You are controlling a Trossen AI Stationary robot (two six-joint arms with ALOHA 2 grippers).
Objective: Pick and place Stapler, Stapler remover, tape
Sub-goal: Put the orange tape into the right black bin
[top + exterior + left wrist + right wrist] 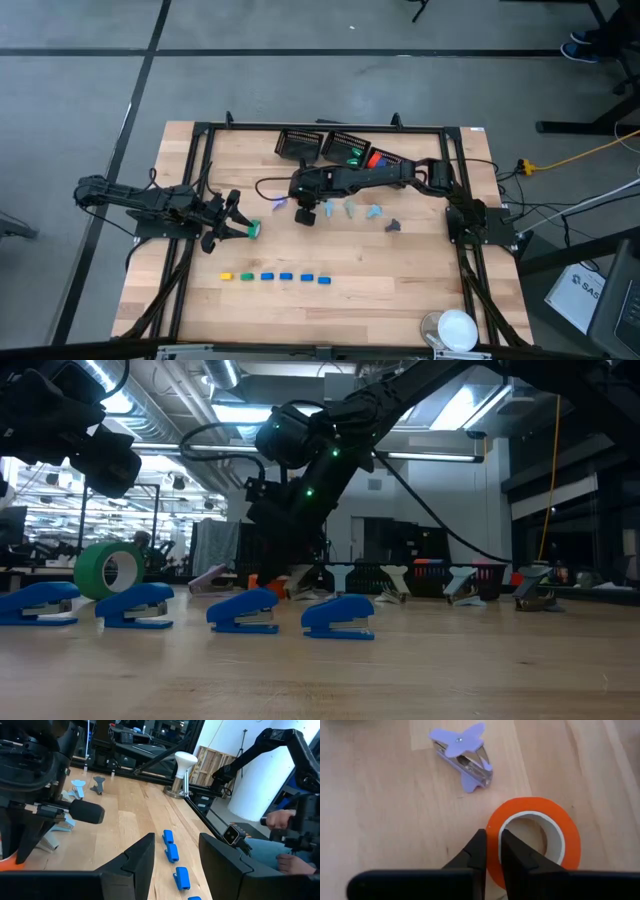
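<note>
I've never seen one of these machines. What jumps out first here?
The right end effector, stretched to the middle of the table, pinches the wall of an orange tape roll beside a purple staple remover. Along the front runs a neat row of little staplers, mostly blue, with a green tape roll standing just behind it.

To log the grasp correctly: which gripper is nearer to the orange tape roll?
Right. The right gripper is on the orange tape roll, its fingers pinching the rim. The left gripper is far off, at the table's left side.
</note>
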